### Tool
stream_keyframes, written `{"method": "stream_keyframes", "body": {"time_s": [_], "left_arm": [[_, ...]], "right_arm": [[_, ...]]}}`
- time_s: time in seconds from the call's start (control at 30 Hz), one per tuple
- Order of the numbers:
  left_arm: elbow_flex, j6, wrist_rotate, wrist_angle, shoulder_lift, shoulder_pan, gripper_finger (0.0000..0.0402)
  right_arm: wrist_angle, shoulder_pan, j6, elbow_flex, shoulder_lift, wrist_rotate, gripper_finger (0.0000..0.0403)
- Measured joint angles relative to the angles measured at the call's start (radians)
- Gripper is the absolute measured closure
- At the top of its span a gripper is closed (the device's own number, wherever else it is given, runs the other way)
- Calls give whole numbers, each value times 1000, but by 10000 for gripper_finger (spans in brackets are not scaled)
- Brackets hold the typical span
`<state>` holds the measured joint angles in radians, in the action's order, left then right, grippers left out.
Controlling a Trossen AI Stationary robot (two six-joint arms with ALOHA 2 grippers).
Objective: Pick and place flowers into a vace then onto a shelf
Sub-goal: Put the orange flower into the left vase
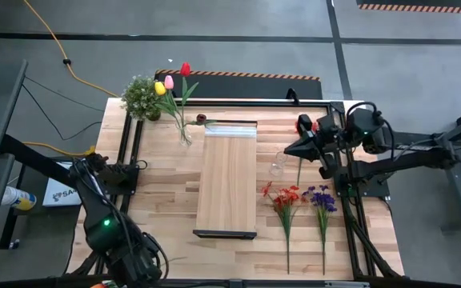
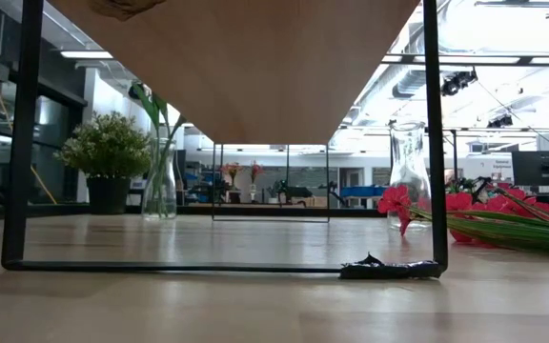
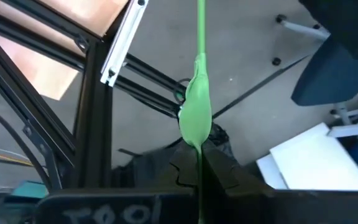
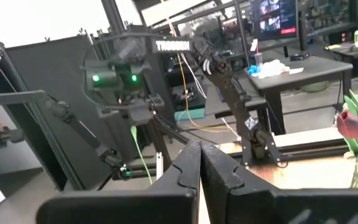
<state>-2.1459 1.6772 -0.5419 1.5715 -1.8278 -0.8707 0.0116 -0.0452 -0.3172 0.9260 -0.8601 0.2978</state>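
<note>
My left gripper (image 3: pixel 199 163) hangs beyond the table's near-left corner, over the floor, shut on a green flower stem (image 3: pixel 200 37); the bloom is out of view. My right gripper (image 4: pixel 200 163) is shut and empty, raised over the table's right part (image 1: pixel 289 149), just beyond an empty glass vase (image 1: pixel 277 164). A second vase (image 1: pixel 185 132) by the shelf's far-left corner holds yellow, pink and red tulips (image 1: pixel 169 82). Red sprays (image 1: pixel 285 197) and a purple cluster (image 1: pixel 322 198) lie flat to the right of the shelf (image 1: pixel 226 180). My left gripper pinches the green stem between its two fingers, just below a long green leaf (image 3: pixel 196 109). The stem runs straight out past the fingertips, lifted clear of the table, with the floor and the table's frame behind it.
The shelf stands on thin black legs (image 2: pixel 434 143) in the middle of the table. A bushy potted plant (image 1: pixel 142 97) sits at the far-left corner. Black frame rails (image 1: pixel 131 144) run along the table's left and right sides. Bare wood lies left of the shelf.
</note>
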Motion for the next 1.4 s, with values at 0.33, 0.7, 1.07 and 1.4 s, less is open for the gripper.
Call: {"method": "stream_keyframes", "body": {"time_s": [0.33,0.7,1.07,1.4], "left_arm": [[-38,109,-17,-1,0,0,371],[-49,157,-5,0,0,0,371],[-49,152,107,0,1,0,371],[-49,153,35,-118,6,0,371]], "right_arm": [[15,39,-23,0,-81,1,402],[86,119,-19,0,-154,1,402],[84,177,-17,0,-167,1,402],[84,199,-16,0,-166,1,402]]}}
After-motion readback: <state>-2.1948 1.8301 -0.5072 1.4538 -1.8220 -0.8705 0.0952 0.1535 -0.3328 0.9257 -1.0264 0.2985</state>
